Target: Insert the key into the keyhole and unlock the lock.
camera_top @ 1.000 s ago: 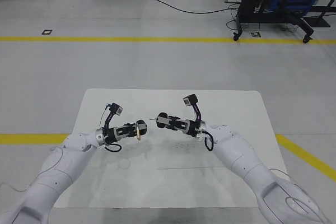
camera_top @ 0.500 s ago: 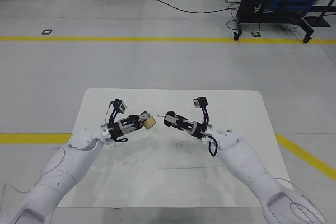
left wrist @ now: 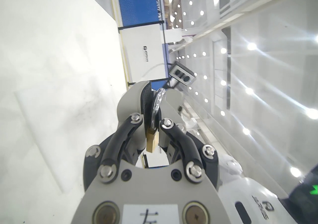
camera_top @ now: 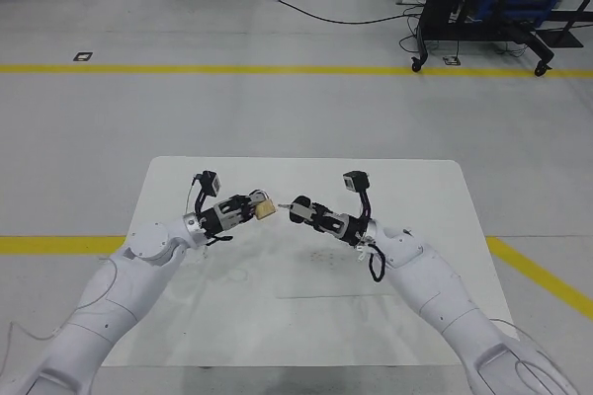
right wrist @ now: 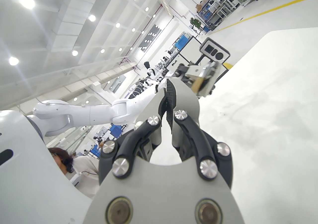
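Note:
A small brass padlock point(camera_top: 265, 209) hangs above the white table point(camera_top: 405, 316), with my left gripper point(camera_top: 255, 208) shut on it. In the left wrist view the silver shackle point(left wrist: 156, 104) is pinched between the fingers, and the brass body point(left wrist: 152, 142) lies back toward the palm. My right gripper point(camera_top: 298, 209) faces it from a short gap away, shut on a thin silver key point(camera_top: 285, 205) that points at the lock. In the right wrist view the pads point(right wrist: 171, 101) are pressed together and hide the key. Beyond them, that view shows the padlock point(right wrist: 201, 83) in the other gripper.
Both grippers hover over the far middle of the table, whose bare white top point(right wrist: 260, 111) spreads all around them. A yellow floor line point(camera_top: 277, 69) and a black cart point(camera_top: 484, 30) lie well beyond the table's far edge.
Both grippers have shifted a little and closed in on each other. The left wrist has turned the padlock's brass body toward the key, and the gap has shrunk.

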Action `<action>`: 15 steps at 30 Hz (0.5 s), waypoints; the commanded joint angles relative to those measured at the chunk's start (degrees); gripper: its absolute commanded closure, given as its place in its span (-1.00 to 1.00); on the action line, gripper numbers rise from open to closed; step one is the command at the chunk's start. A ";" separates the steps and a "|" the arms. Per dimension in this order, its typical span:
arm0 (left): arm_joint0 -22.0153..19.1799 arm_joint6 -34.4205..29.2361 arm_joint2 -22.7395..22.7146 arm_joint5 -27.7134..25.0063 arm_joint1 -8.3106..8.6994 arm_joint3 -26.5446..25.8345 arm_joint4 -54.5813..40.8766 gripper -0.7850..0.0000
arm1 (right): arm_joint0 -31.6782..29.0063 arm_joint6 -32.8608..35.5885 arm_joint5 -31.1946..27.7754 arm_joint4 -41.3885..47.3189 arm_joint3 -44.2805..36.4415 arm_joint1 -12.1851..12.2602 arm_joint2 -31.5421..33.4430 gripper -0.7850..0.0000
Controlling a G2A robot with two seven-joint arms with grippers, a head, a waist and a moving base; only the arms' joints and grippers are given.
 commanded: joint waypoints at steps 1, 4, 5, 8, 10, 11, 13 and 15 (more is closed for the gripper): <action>-0.30 2.09 -0.67 5.39 -0.11 -2.55 -0.17 1.00 | -2.20 -2.28 0.93 -2.14 -2.93 0.50 1.55 1.00; 0.44 2.92 -2.00 7.33 -0.16 -3.98 -2.04 1.00 | -6.37 -3.35 1.70 -1.38 -8.29 1.21 3.02 1.00; 1.15 0.60 -2.45 8.95 -0.15 -4.14 -4.91 1.00 | -6.37 -3.35 1.70 -1.38 -8.29 1.21 3.02 1.00; 1.15 0.60 -2.45 8.95 -0.15 -4.14 -4.91 1.00 | -6.37 -3.35 1.70 -1.38 -8.29 1.21 3.02 1.00; 1.15 0.60 -2.45 8.95 -0.15 -4.14 -4.91 1.00 | -6.37 -3.35 1.70 -1.38 -8.29 1.21 3.02 1.00; 1.15 0.60 -2.45 8.95 -0.15 -4.14 -4.91 1.00 | -6.37 -3.35 1.70 -1.38 -8.29 1.21 3.02 1.00; 2.03 -0.48 -1.81 10.01 -0.26 -4.73 -5.23 1.00 | -6.37 -3.35 1.70 -1.38 -8.29 1.21 3.02 1.00; 2.43 0.69 -1.58 12.68 -0.38 -4.93 -4.52 1.00 | -6.37 -3.35 1.70 -1.38 -8.29 1.21 3.02 1.00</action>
